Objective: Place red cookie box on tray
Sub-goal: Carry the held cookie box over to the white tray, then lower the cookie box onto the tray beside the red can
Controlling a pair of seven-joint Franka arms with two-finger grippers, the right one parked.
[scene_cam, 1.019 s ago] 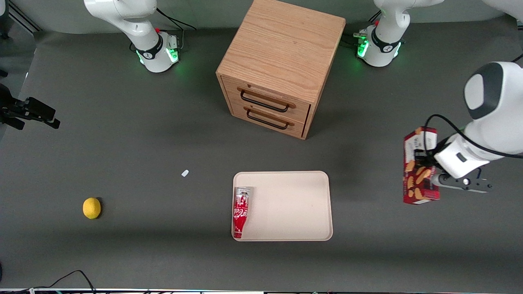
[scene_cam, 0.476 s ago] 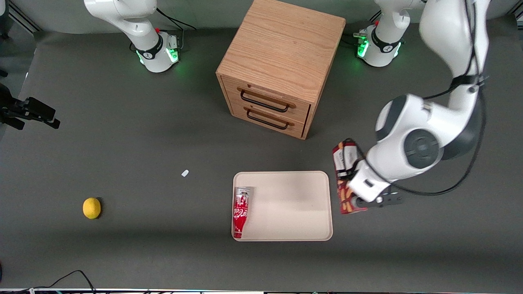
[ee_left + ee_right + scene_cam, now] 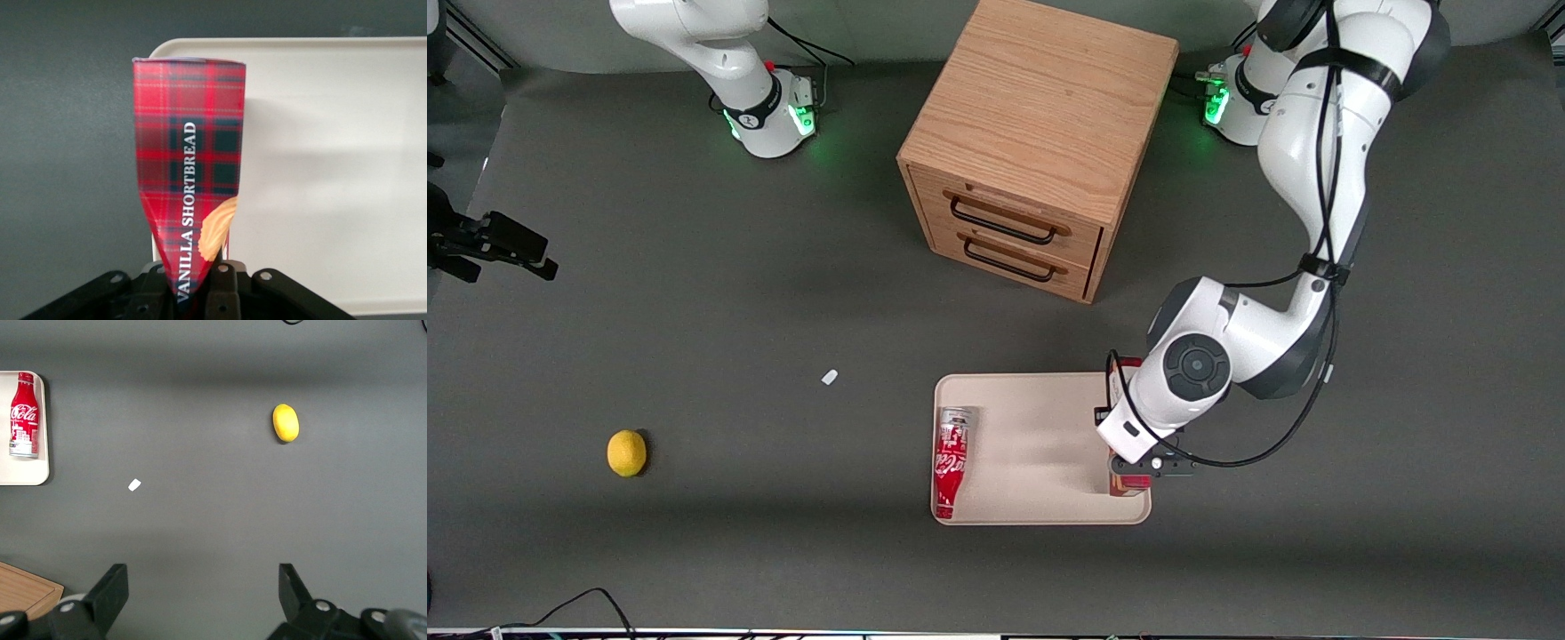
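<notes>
Over the tray (image 3: 1040,498), at its edge toward the working arm's end of the table, hangs the gripper (image 3: 1129,467), and it has the box (image 3: 1129,484) clamped between its fingers. From the front, only the box's two ends peek out from under the white wrist: one just past the tray's rim on the drawer-cabinet side, one over the tray's corner nearest the camera. Wrist camera now: the box (image 3: 190,167) runs straight out from the gripper (image 3: 200,283), red plaid face up, "VANILLA SHORTBREAD" readable along it, a cookie picture near the fingers. Its long side lines up along the tray (image 3: 333,167) edge, with dark table on one flank and pale tray on the other. Whether it touches the tray, I can't tell.

On the tray too, along the edge toward the parked arm's end, lies a cola bottle (image 3: 951,462), well apart from the box. Farther from the camera than the tray stands the wooden cabinet (image 3: 1040,133), both drawers shut. Toward the parked arm's end, a lemon (image 3: 627,453) sits on the mat, and between it and the tray a small white scrap (image 3: 830,377).
</notes>
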